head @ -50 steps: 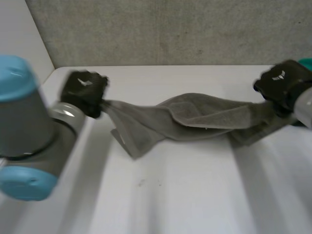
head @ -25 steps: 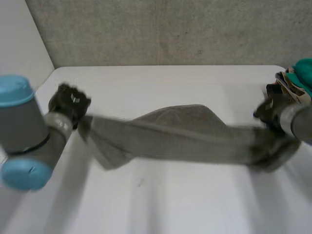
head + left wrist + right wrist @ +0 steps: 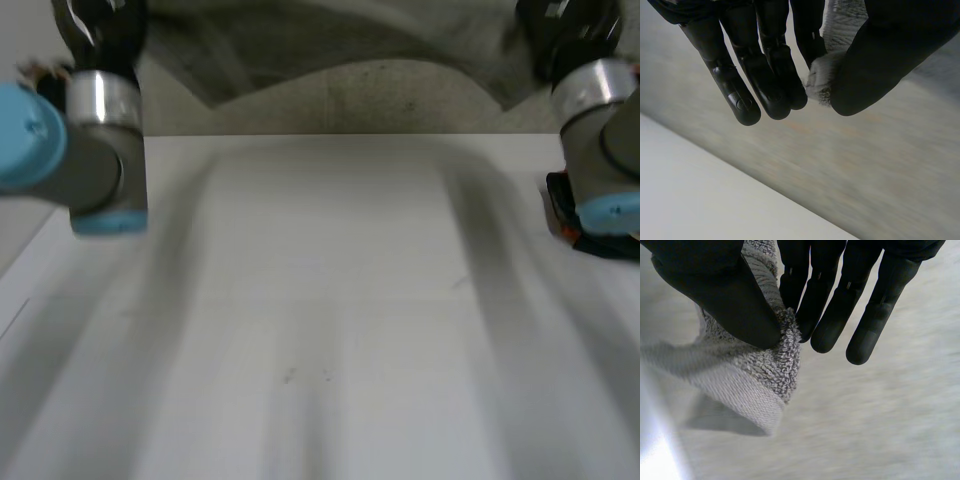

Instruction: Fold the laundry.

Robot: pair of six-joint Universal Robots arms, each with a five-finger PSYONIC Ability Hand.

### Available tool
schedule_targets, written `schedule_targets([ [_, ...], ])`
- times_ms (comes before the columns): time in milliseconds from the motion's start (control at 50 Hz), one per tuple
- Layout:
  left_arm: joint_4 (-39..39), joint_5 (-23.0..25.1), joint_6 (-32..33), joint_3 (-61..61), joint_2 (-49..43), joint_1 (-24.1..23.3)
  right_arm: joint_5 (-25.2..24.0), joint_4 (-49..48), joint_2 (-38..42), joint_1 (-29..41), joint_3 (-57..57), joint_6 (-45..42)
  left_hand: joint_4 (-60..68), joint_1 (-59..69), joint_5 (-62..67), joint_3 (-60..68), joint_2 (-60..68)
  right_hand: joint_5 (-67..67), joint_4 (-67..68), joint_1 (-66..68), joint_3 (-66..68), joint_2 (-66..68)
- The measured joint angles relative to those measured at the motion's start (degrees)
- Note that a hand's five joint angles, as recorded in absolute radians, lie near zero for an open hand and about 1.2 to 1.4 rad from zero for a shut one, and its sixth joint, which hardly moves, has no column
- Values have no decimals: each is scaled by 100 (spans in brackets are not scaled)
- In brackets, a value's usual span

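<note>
Pinching the towel point(image 3: 350, 35) at opposite ends, our left hand point(image 3: 880, 55) and right hand point(image 3: 725, 295) grip what we judge soft, light, limp.

One grey towel point(image 3: 755, 365), one white table point(image 3: 320, 300), two hands: left hand point(image 3: 765, 75), right hand point(image 3: 830, 315).

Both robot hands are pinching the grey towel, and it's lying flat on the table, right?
Not flat on the table: the head view shows the towel held up between the left robot hand and right robot hand, above the table. Both do pinch it.
</note>
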Motion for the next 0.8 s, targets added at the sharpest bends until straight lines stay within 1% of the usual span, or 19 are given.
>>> schedule_targets([
  [100, -75, 36, -22, -1118, -2, 29, -322, 854, 346, -14, 381, 311, 0, 0, 0, 0, 0, -1, 0, 0, 0, 0],
  [180, -79, 167, -40, -1903, -118, 8, -525, 1439, 804, -23, 606, 488, 1, 0, 0, 0, 0, -1, 0, 0, 1, 0],
  [240, -70, 269, -44, -2225, -277, -29, -583, 1730, 1106, -36, 680, 623, 1, 0, 0, 0, 0, -1, 0, 0, 0, 0],
  [340, -66, 344, -47, -2475, -417, -68, -609, 2032, 1285, -68, 707, 1002, 1, 0, 0, 0, 0, 0, 0, 0, 1, 0],
  [360, -66, 355, -50, -2575, -405, -68, -631, 2214, 1272, -94, 701, 1305, 1, 0, 0, 0, 0, 0, 0, 0, 1, 0],
  [420, -67, 354, -66, -2730, -256, -50, -701, 2547, 1162, -198, 670, 1817, 1, 0, 0, 0, 0, 0, 0, 0, 0, 0],
  [440, -68, 353, -78, -2786, -186, -43, -730, 2679, 1114, -254, 655, 2001, 1, 0, 0, 0, 0, -307, -384, -227, -372, -351],
  [480, -70, 350, -128, -2930, 12, -28, -795, 2976, 1013, -390, 625, 2380, 1, 0, 0, 0, 0, -1937, -2036, -1801, -2130, -2141],
  [500, -71, 348, -158, -2987, 91, -25, -815, 3089, 979, -446, 616, 2514, 1, 0, 0, 0, 0, -2975, -3074, -2650, -3037, -3042],
  [520, -75, 344, -206, -3052, 183, -24, -837, 3216, 939, -510, 617, 2655, 1, 0, 0, 0, 0, -3604, -3715, -3271, -3667, -3715],
  [540, -79, 342, -256, -3106, 261, -26, -849, 3301, 907, -555, 628, 2745, 1, 0, 0, 0, 0, -4109, -4224, -3648, -4168, -4141],
  [600, -102, 334, -449, -3248, 462, -47, -884, 3440, 801, -651, 763, 2897, 1, -2, 0, 0, 0, -4684, -4847, -4131, -4761, -4617],
  [680, -120, 330, -642, -3345, 601, -71, -913, 3417, 601, -703, 1067, 2901, 1, -1, 0, 1, 0, -4690, -4869, -4133, -4778, -4614],
  [720, -131, 327, -771, -3399, 692, -79, -937, 3325, 304, -755, 1443, 2861, 1, 0, 0, 0, 0, -4312, -4640, -4065, -4574, -4577],
  [800, -154, 323, -874, -3444, 813, -61, -1033, 3180, -290, -863, 2146, 2750, 1, 0, 0, 0, 0, -3063, -3400, -2843, -3351, -3261],
])
